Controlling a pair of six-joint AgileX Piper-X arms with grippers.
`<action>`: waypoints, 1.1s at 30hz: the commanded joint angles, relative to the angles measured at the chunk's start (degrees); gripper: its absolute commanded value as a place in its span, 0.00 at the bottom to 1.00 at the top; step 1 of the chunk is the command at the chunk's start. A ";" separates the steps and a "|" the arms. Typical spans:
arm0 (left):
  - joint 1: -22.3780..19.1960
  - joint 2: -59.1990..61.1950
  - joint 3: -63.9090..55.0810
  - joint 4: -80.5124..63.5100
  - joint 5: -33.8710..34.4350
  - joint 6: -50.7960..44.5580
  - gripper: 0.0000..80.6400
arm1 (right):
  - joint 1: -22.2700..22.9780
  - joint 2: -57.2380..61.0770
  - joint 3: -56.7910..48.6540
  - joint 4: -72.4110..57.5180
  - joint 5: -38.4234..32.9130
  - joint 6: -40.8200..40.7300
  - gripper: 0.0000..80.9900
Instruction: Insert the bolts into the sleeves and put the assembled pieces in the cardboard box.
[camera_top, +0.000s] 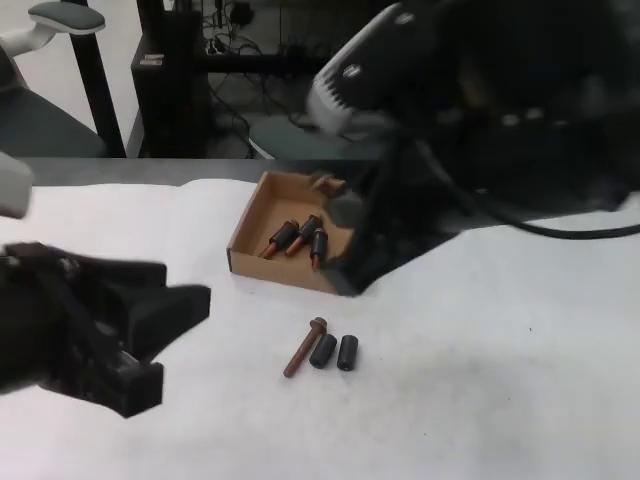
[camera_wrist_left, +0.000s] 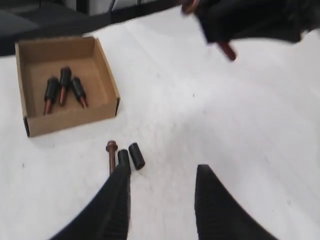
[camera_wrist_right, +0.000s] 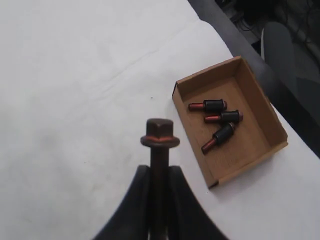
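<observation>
My right gripper (camera_wrist_right: 159, 171) is shut on a copper-coloured bolt (camera_wrist_right: 159, 145), head outward, held above the white cloth beside the cardboard box (camera_wrist_right: 250, 165). In the high view this gripper (camera_top: 345, 208) hangs over the box's right side. Three assembled pieces (camera_top: 298, 238) lie inside the box (camera_top: 275, 266). On the cloth in front of the box lie a loose bolt (camera_top: 304, 348) and two black sleeves (camera_top: 323, 351) (camera_top: 347, 352). My left gripper (camera_wrist_left: 162, 170) is open, high over the cloth, well to the left of that bolt (camera_wrist_left: 111, 155) and the sleeves (camera_wrist_left: 136, 155). It shows at the left front (camera_top: 175, 305).
A white cloth (camera_top: 480, 380) covers the bench, with free room at the right and front. Behind the bench stand a chair (camera_top: 40, 110) and dark stands (camera_top: 170, 70). The right arm's dark body (camera_top: 480, 120) looms over the back right.
</observation>
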 joint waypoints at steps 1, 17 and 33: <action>-0.15 4.53 -0.19 1.17 1.05 -0.47 0.51 | 0.12 -4.13 2.50 0.22 0.01 4.48 0.01; -12.71 34.22 -22.26 8.54 -17.11 -5.84 0.51 | 0.01 -21.13 14.46 4.61 0.01 11.08 0.01; -14.62 55.93 -38.44 15.76 -18.24 -16.43 0.51 | 0.01 -21.76 14.46 4.62 -0.42 10.84 0.01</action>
